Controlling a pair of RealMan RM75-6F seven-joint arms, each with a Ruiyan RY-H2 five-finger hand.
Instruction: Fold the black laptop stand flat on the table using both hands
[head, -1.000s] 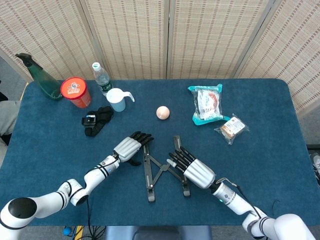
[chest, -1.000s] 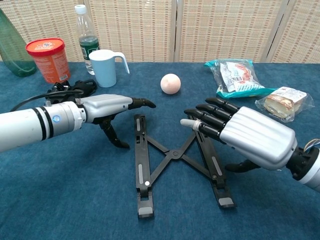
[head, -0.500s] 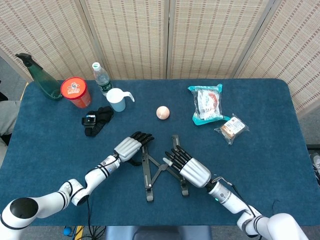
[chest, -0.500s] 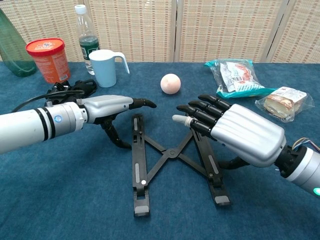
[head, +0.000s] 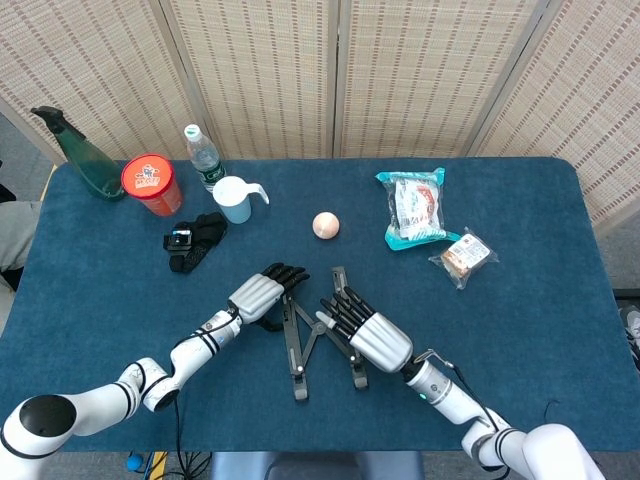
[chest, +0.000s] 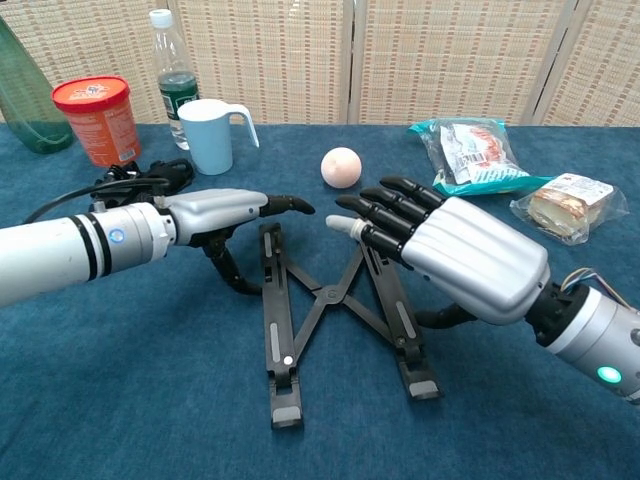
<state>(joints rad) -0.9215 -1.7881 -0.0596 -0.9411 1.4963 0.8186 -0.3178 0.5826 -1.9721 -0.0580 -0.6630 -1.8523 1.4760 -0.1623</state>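
- As the right hand (chest: 455, 255) sweeps inward, fingers extended over the right rail and thumb against its outer side, the laptop stand (chest: 330, 310) is narrowing on the blue surface (chest: 120, 400); its two rails sit visibly closer than a second ago.
- The left hand (chest: 215, 215) stays braced against the outer side of the left rail, fingers straight and together, gripping nothing.
- The crossbars still form a shallow X, so I judge the fold roughly halfway: more inward squeeze needed.
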